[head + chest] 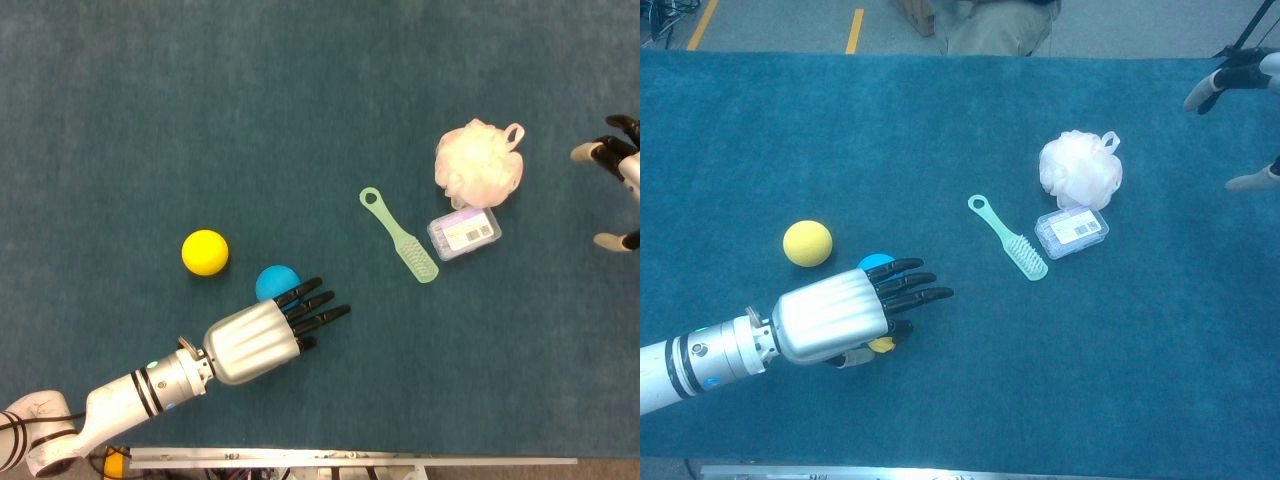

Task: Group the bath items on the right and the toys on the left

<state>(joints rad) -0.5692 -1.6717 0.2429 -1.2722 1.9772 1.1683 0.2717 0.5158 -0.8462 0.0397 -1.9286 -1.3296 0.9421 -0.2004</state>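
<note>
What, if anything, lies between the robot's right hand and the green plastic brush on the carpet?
The white mesh bath pouf and the clear plastic box lie between the right hand and the green plastic brush.

Surface (300, 100) is covered in teal cloth, matt, short carpet-like nap. Left hand (262, 335) has a ribbed silver shell with a satin metallic sheen; fingers (318, 300) are black, matt, rubbery-looking. Yellow ball (205, 251) looks matt, foam-like; blue ball (274, 281) is smooth with a faint sheen. Brush (400, 236) is pale green plastic, smooth. Box (464, 232) is clear glossy plastic with a paper label. Pouf (479, 161) is pale pink mesh netting, ruffled. Right hand (620, 170) shows pale fingertips and dark matt parts.
</note>
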